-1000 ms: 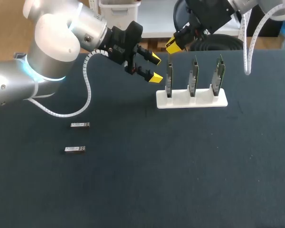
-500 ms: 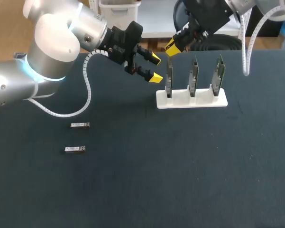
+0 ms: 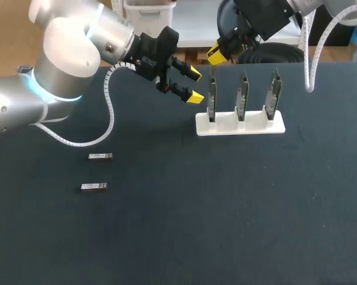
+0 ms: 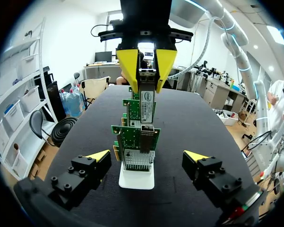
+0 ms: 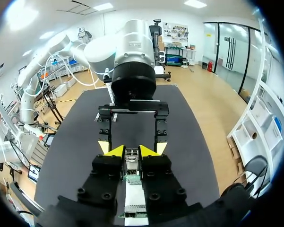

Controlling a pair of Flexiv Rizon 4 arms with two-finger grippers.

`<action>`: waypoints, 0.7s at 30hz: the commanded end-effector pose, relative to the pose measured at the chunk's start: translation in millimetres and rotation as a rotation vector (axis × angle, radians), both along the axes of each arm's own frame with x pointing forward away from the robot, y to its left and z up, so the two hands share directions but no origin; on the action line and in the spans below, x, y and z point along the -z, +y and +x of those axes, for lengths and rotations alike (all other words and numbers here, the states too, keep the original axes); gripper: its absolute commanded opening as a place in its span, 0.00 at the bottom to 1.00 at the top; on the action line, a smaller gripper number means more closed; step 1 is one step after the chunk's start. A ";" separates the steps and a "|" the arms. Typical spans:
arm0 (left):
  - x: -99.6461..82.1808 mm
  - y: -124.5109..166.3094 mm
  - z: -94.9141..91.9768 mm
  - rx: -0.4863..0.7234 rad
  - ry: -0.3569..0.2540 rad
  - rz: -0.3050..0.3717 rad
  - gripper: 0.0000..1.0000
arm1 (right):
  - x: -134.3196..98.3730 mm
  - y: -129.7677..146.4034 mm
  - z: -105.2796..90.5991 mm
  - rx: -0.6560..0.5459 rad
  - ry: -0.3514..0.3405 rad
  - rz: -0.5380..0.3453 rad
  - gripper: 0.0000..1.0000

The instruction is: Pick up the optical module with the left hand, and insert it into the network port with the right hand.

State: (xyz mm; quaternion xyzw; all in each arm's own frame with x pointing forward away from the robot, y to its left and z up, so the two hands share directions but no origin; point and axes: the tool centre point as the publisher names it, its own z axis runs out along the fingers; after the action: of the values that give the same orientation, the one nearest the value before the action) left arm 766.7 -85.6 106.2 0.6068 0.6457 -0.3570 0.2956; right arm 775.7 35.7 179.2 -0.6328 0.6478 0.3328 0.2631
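1. Our right claw [image 3: 215, 56] hung over the far side of the worktop [image 3: 226, 208]. Its fingers pointed down and pinched the optical module [image 4: 147, 98] from two sides between the yellow tips.
2. The optical module stood upright under that claw, directly above the leftmost card [image 3: 212, 98]. In the left wrist view its lower end lined up with the network port [image 4: 147, 138] at the upper edge of the card nearest that camera. We could not tell whether it had entered the port or only met it.
3. Three green cards stood upright, side by side, in separate slots of a white stand [image 3: 249, 126]. The middle card [image 3: 242, 95] and the rightmost card [image 3: 274, 94] had nothing touching them.
4. Our left claw [image 3: 195, 85] hovered just to the left of the stand. Its fingers were spread with nothing between them, and the tips pointed toward the leftmost card without touching it.
5. From the left wrist, the cards lined up one behind another ahead of the spread fingers, with the right claw above them.
6. One spare module [image 3: 100, 157] and a second spare module [image 3: 94, 187] lay flat on the left part of the worktop, near each other and well apart from the stand.
7. From the right wrist, the held module sat in the narrow gap between the two fingers, and our left arm faced that camera from beyond the cards.
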 end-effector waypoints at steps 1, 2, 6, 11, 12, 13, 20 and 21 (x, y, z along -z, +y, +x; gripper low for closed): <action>-0.1 -0.7 1.0 0.001 0.002 0.004 1.00 | 2.1 -2.5 -6.9 0.009 -0.017 0.000 0.00; -0.1 -0.7 1.0 0.001 0.002 0.004 1.00 | 2.4 -2.3 -7.0 0.008 -0.018 -0.002 0.00; -0.1 -0.7 1.0 0.001 0.002 0.004 1.00 | 4.8 -2.7 -6.4 0.009 -0.008 0.002 0.00; -0.1 -0.7 1.0 0.001 0.002 0.004 1.00 | 6.7 -2.1 -6.8 0.005 -0.008 0.005 0.00; -0.1 -0.7 1.0 0.001 0.002 0.004 1.00 | 6.9 -1.8 -6.8 0.005 -0.008 0.006 0.00; -0.1 -0.7 1.0 0.001 0.002 0.004 1.00 | 7.3 -1.5 -6.7 0.005 -0.008 0.006 0.00; -0.1 -0.7 1.0 0.001 0.002 0.004 1.00 | 10.7 0.4 -6.0 0.002 -0.005 -0.002 0.00; -0.1 -0.7 1.0 0.001 0.002 0.004 1.00 | 11.1 0.5 -6.1 0.002 -0.004 -0.003 0.00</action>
State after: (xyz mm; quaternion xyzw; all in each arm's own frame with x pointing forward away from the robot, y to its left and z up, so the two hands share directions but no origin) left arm 766.7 -85.6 106.2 0.6068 0.6457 -0.3570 0.2957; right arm 769.4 35.0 169.2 -0.6329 0.6478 0.3311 0.2648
